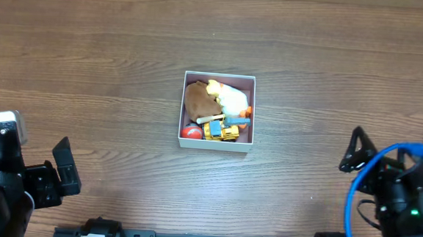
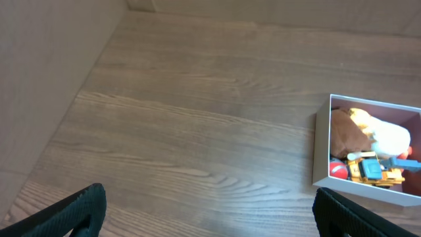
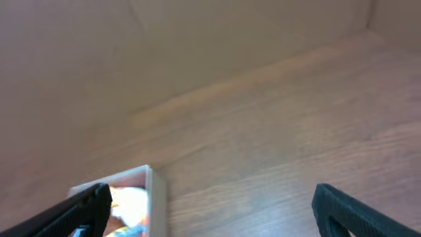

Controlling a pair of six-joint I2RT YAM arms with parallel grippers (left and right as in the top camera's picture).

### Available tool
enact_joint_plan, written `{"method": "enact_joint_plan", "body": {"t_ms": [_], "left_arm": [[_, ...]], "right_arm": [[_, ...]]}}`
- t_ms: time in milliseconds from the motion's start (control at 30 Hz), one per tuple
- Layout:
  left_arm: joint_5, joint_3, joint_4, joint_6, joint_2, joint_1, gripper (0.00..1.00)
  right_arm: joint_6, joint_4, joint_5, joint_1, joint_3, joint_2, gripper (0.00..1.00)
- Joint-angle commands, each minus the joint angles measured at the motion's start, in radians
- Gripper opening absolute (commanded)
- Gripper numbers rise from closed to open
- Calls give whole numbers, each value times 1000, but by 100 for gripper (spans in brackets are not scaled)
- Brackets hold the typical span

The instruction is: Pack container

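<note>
The container [image 1: 253, 114] is a shallow white-walled square box at the table's middle. It holds a brown plush [image 1: 198, 99], a white and yellow toy [image 1: 230, 97], a yellow and blue toy truck [image 1: 220, 130] and a red ball [image 1: 190, 132]. The box also shows in the left wrist view [image 2: 322, 148] and, blurred, in the right wrist view [image 3: 156, 197]. My left gripper [image 2: 210, 214] is open and empty at the front left, far from the box. My right gripper [image 3: 210, 204] is open and empty at the front right.
The wooden table top [image 1: 89, 67] spreads around the box. A blue cable [image 1: 374, 172] loops on the right arm. A light wall [image 2: 46, 79] stands at the table's left side.
</note>
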Motion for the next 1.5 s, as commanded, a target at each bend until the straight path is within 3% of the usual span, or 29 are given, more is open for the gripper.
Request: {"method": "enact_joint_plan", "body": {"t_ms": [0,300,667,1033,1467], "left_arm": [[-12,4,3,-14,3,6,100],[-12,4,3,-13,3,6,100],[-12,4,3,-13,3,6,100],[-12,4,3,-13,3,6,100],[-12,4,3,-14,3,6,100]], "right_arm": [[-4,43,4,-32,-208,-119,100],[-3,141,3,-34,-525,-322,100],[-4,245,3,-34,-718,-474,100],[-4,492,4,-34,-861,-491,100],[-3,557,3,-34,-899,-491,100]]}}
